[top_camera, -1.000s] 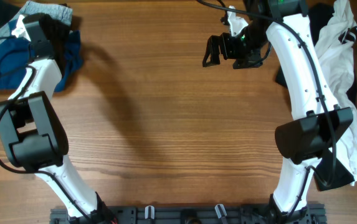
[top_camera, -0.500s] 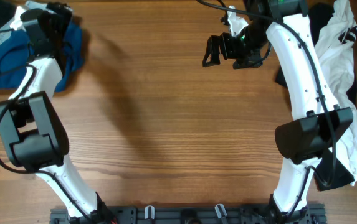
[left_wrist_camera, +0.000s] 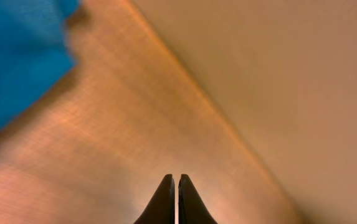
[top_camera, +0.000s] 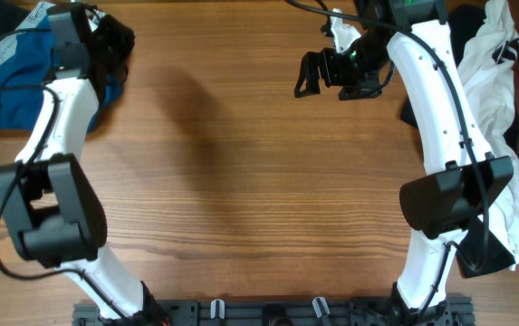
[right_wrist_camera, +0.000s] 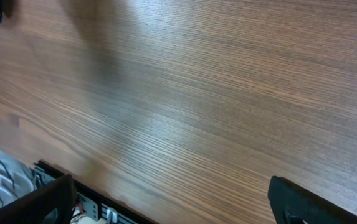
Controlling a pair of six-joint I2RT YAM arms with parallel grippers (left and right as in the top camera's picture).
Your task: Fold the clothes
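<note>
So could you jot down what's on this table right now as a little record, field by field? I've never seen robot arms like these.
table: brown wooden tabletop
shirt: deep teal-blue wrinkly shirt, bunched up at the far left corner, not folded
other clothes: white garment with black cloth, piled along the right edge
left gripper: shut, no cloth visible between its fingertips, close beside the shirt
right gripper: open, holding nothing, above the wood near the far side

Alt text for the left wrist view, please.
The left end effector, shut and empty, points at bare wooden table. A teal-blue shirt fills the upper left corner, clear of it. The picture is blurred.
</note>
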